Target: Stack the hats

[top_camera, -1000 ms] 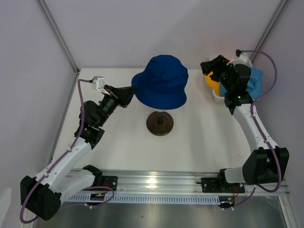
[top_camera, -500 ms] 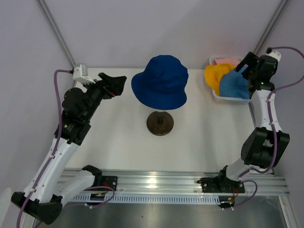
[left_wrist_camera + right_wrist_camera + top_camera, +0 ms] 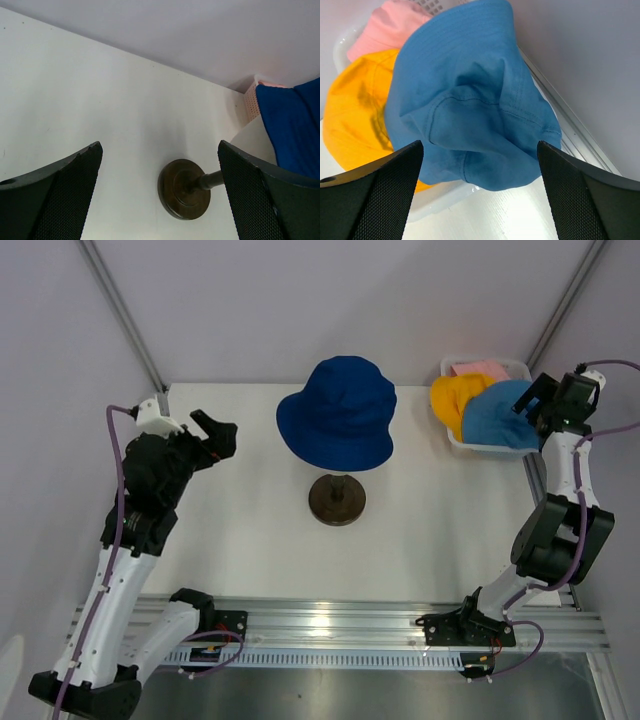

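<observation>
Step in hand: fetching the light blue hat (image 3: 470, 100) from the basket (image 3: 462, 443); the right claw (image 3: 535, 400), wide and empty, must descend and grip it.

Dark blue hat (image 3: 336, 412) upright; 3 hats (image 3: 480, 402) piled far right.

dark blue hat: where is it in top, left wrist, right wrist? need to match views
Top external: dark blue hat at centre back, over the stand's round base.
Left wrist: right edge, above the same base.
Right wrist: not in view.
Shared landmark: white basket.
</observation>
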`<action>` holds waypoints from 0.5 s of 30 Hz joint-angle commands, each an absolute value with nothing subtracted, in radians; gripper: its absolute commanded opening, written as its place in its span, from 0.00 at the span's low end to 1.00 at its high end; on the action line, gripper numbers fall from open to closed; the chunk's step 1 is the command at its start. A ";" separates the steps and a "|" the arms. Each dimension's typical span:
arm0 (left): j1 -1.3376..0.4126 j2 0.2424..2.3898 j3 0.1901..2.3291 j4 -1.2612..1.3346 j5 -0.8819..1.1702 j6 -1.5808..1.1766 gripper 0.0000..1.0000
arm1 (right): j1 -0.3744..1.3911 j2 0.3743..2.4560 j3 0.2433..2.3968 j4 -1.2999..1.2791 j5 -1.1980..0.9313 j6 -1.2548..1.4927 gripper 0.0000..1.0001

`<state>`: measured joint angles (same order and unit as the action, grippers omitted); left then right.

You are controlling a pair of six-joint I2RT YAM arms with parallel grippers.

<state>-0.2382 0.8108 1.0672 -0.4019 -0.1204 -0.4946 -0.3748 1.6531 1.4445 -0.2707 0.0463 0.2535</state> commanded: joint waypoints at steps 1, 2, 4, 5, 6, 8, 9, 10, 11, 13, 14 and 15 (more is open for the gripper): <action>-0.215 0.824 1.069 -0.411 -0.114 -0.468 1.00 | -0.380 1.661 1.420 -0.209 0.086 0.224 0.97; -0.206 0.845 1.074 -0.416 -0.106 -0.469 0.99 | -0.382 1.670 1.425 -0.207 0.086 0.225 0.96; -0.199 0.859 1.083 -0.422 -0.089 -0.474 0.99 | -0.387 1.693 1.430 -0.192 0.084 0.227 0.90; -0.195 0.867 1.083 -0.419 -0.078 -0.476 0.99 | -0.387 1.710 1.430 -0.181 0.080 0.221 0.87; -0.195 0.867 1.078 -0.414 -0.077 -0.476 1.00 | -0.388 1.718 1.430 -0.158 0.080 0.216 0.82; -0.193 0.867 1.069 -0.407 -0.086 -0.477 0.99 | -0.390 1.739 1.431 -0.134 0.065 0.213 0.79; -0.190 0.867 1.065 -0.408 -0.089 -0.480 0.99 | -0.393 1.747 1.434 -0.117 0.040 0.218 0.79; -0.189 0.867 1.065 -0.410 -0.089 -0.482 1.00 | -0.394 1.755 1.437 -0.109 0.026 0.221 0.78; -0.187 0.865 1.060 -0.411 -0.086 -0.485 0.99 | -0.394 1.772 1.440 -0.106 0.015 0.225 0.79; -0.186 0.865 1.057 -0.411 -0.084 -0.491 0.99 | -0.396 1.784 1.450 -0.103 -0.027 0.232 0.76; -0.186 0.864 1.052 -0.410 -0.086 -0.494 0.99 | -0.396 1.789 1.450 -0.097 -0.040 0.239 0.71; -0.186 0.861 1.048 -0.410 -0.089 -0.497 1.00 | -0.396 1.790 1.444 -0.078 -0.051 0.244 0.57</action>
<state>-0.1986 0.8749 1.0580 -0.4229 -0.1005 -0.4946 -0.3904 1.7779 1.4254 -0.1585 0.0086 0.2291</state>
